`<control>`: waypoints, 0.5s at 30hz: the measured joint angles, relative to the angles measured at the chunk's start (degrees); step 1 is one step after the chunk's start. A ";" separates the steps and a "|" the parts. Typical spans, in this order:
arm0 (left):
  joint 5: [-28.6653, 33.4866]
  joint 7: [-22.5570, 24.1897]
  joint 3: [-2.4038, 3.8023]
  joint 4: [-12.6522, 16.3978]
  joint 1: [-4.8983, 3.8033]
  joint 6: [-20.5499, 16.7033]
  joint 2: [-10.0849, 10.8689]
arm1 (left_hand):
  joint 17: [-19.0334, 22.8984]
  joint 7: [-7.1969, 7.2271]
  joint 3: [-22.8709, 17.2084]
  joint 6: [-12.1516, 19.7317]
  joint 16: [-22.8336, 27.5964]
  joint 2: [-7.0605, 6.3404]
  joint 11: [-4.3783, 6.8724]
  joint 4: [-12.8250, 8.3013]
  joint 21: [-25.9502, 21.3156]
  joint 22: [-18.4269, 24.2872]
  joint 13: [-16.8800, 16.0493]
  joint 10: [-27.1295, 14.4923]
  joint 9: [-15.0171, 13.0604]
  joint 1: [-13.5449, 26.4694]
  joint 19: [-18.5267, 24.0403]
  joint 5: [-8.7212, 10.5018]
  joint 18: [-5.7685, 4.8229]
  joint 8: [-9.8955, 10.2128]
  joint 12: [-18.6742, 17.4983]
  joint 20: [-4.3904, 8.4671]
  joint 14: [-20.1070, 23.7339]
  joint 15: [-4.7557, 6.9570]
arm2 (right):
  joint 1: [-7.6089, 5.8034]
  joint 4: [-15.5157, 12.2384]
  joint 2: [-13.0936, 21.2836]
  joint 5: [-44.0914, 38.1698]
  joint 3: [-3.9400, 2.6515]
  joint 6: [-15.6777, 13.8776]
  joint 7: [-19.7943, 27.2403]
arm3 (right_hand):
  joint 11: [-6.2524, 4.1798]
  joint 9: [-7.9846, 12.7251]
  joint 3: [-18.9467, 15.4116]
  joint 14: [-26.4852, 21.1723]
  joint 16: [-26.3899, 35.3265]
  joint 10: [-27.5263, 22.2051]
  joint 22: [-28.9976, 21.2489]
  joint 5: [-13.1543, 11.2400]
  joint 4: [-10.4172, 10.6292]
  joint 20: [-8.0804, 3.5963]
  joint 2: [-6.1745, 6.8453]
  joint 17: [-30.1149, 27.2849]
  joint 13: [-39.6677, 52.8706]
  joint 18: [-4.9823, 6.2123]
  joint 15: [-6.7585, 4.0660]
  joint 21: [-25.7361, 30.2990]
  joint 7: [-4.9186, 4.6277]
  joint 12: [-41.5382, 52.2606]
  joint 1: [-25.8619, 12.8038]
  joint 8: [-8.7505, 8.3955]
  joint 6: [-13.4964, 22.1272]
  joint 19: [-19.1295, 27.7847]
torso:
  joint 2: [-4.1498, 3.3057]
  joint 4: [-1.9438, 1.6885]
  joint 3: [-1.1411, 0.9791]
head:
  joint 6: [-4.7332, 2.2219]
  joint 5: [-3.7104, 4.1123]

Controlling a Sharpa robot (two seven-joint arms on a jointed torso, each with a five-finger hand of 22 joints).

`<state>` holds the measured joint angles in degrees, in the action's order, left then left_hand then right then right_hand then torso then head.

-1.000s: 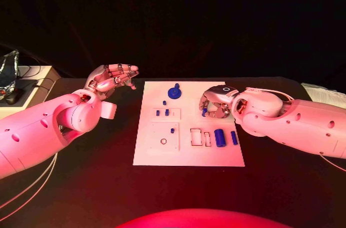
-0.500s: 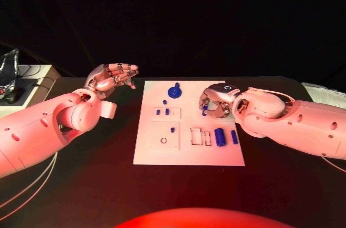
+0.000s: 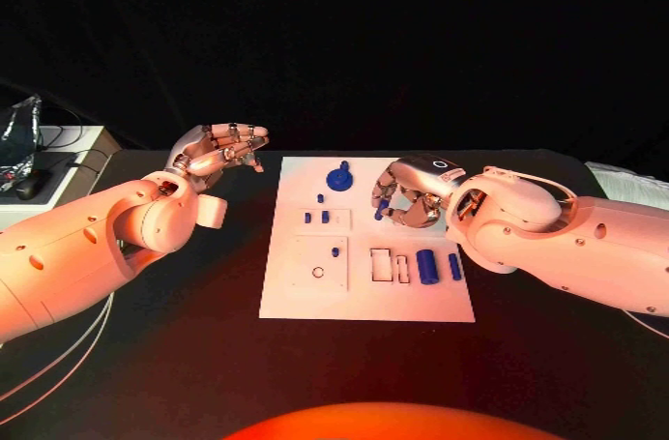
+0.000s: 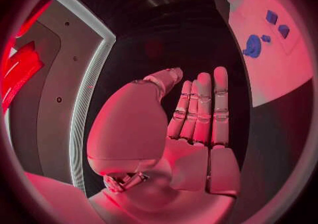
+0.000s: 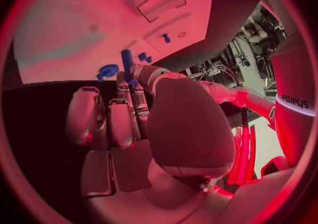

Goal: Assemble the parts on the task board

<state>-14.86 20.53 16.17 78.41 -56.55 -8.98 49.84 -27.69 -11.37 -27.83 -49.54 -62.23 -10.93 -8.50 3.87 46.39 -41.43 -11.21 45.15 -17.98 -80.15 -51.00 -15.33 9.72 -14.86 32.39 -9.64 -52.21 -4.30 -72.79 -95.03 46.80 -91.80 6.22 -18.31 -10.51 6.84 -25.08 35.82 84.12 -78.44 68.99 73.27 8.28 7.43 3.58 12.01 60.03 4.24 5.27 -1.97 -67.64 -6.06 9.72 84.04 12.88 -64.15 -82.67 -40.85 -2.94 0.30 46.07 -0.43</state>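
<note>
While right hand (image 3: pixel 407 194) fingers pinch slim blue peg (image 5: pixel 126 57) | left hand (image 3: pixel 217 150) fingers spread, holding nothing

The task board (image 3: pixel 365 295) lies in the middle of the table (image 3: pixel 167 363), between my two hands. My left hand (image 3: pixel 218 150) is raised beside its far left corner, off the board. My right hand (image 3: pixel 409 194) is over the board's far right part and pinches a small peg (image 3: pixel 379 209). The knob part (image 3: pixel 339 178) stands at the far edge, left of this hand. Two cylinders (image 3: pixel 426 266) lie nearer me, on the right side.
</note>
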 measured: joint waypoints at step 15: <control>0.00 -0.01 -0.01 -0.36 0.01 0.00 -0.76 | 0.01 0.00 0.00 0.00 0.00 0.00 0.00 0.00 0.00 0.00 0.05 0.00 0.01 0.00 0.00 0.00 0.00 0.00 0.00 0.00 0.00 0.00 | 3.65 -3.34 -8.00 -2.45 1.23 -1.57 0.16 | -0.01 -0.24 1.12 0.00 0.00 -0.01 -0.01 0.18 -1.14 0.00 0.36 -0.21 0.84 0.00 0.01 0.00 0.01 -0.55 -1.12 -0.01 0.01 0.00 | -0.06 -0.10 0.03 | -0.01 -1.49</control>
<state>-14.86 20.51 16.16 78.05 -56.54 -8.98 49.08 -27.69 -11.37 -27.83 -49.54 -62.23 -10.93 -8.50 3.87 46.39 -41.43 -11.15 45.16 -17.97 -80.15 -51.00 -15.33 9.72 -14.86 32.39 -9.63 -52.21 -4.30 -69.14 -98.36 38.80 -94.24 7.45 -19.88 -10.35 6.83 -25.32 36.94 84.13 -78.44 68.98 73.26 8.46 6.29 3.58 12.37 59.82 5.08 5.27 -1.96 -67.64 -6.05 9.16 82.92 12.87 -64.14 -82.67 -40.91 -3.04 0.34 46.06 -1.92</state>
